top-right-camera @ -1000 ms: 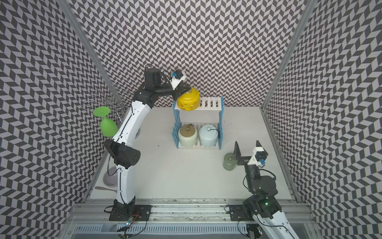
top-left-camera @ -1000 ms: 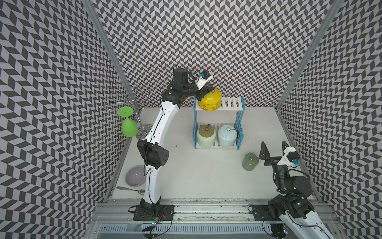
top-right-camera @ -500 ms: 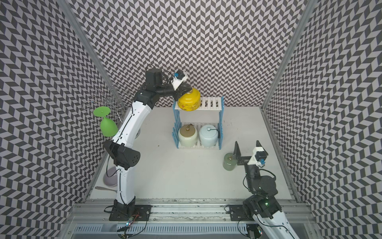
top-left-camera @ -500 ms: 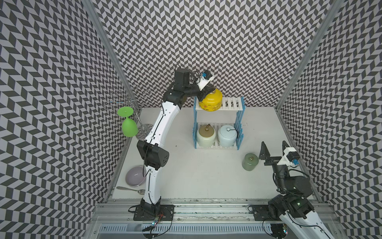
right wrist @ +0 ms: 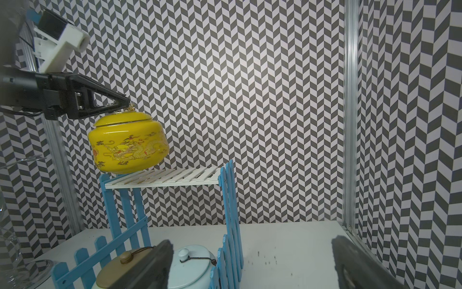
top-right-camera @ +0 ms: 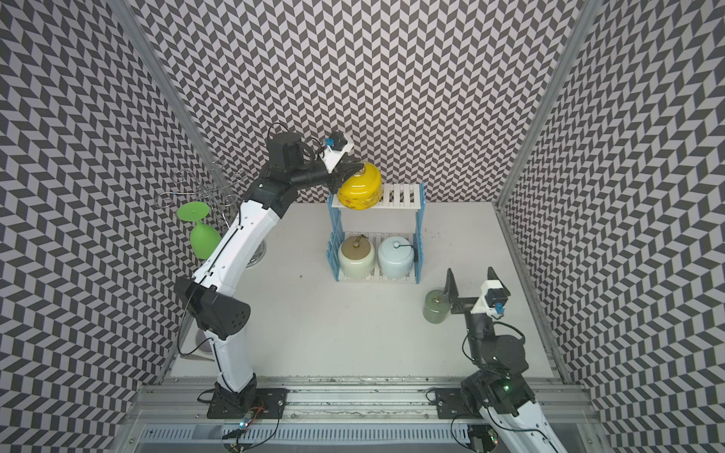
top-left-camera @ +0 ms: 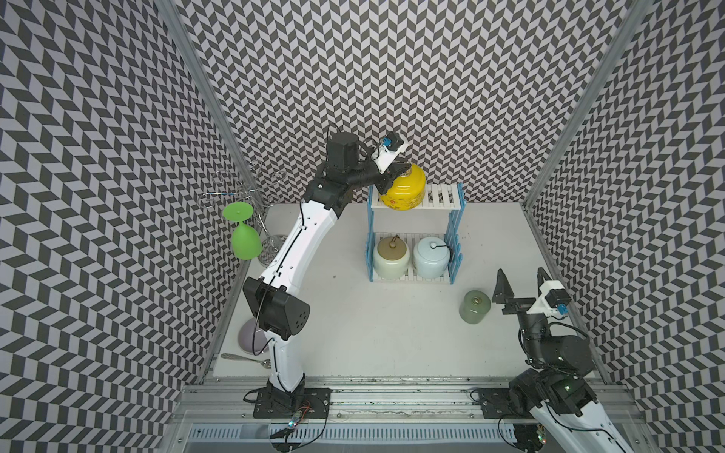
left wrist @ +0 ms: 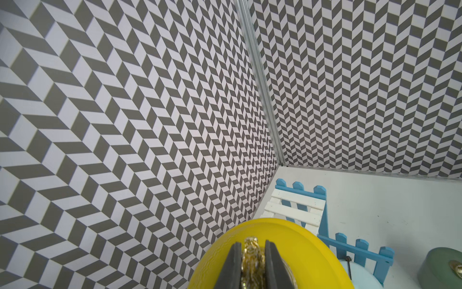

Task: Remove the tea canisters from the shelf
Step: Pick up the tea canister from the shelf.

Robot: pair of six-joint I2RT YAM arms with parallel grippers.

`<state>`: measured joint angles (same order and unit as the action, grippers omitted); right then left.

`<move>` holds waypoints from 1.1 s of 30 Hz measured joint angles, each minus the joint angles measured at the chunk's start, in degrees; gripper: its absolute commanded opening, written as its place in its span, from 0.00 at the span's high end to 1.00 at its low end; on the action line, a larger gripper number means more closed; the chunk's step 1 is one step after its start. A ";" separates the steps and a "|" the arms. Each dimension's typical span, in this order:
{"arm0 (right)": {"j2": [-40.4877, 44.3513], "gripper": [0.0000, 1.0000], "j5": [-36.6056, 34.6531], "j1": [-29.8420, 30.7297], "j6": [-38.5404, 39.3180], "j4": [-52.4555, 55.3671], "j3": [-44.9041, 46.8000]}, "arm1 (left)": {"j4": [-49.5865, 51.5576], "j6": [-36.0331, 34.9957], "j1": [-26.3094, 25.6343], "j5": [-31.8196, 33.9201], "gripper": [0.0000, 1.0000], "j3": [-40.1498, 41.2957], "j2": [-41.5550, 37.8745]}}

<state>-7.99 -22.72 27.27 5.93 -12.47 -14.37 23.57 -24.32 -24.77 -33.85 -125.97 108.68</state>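
My left gripper (top-left-camera: pixel 404 166) (left wrist: pixel 253 246) is shut on the gold knob of the yellow tea canister (top-left-camera: pixel 403 190) (right wrist: pixel 128 147). The canister hangs tilted, its base close over the left end of the shelf's (top-left-camera: pixel 435 196) (right wrist: pixel 175 179) top board; I cannot tell whether they touch. On the lower board stand the cream canister (top-left-camera: pixel 391 255) with a tan lid and the pale blue canister (top-left-camera: pixel 430 255). The sage-green canister (top-left-camera: pixel 475 307) stands on the table, right of the shelf. My right gripper (top-left-camera: pixel 521 274) (right wrist: pixel 251 241) is open beside it, holding nothing.
A green goblet (top-left-camera: pixel 245 239) hangs upside down from a chrome wire stand (top-left-camera: pixel 251 188) by the left wall. A purple bowl (top-left-camera: pixel 251 337) and a fork (top-left-camera: pixel 243 357) lie at the front left, partly behind my left arm. Patterned walls enclose three sides.
My left gripper has edged slightly upward with the yellow canister. The right arm and the other canisters have not moved.
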 measured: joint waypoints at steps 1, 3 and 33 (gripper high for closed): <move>0.07 0.00 0.00 0.00 0.07 0.00 0.04 | -0.90 0.13 -0.24 0.15 1.00 1.11 -1.07; 0.20 0.00 0.00 0.00 0.07 -0.02 0.09 | -2.32 0.33 -0.76 0.37 1.00 3.06 -3.08; 0.55 0.00 0.02 0.00 0.09 -0.20 0.31 | -19.06 0.20 -15.85 5.73 1.00 48.26 -27.34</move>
<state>-7.44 -22.70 27.27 6.02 -12.67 -14.06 4.51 -24.12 -40.62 -28.12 -77.71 81.34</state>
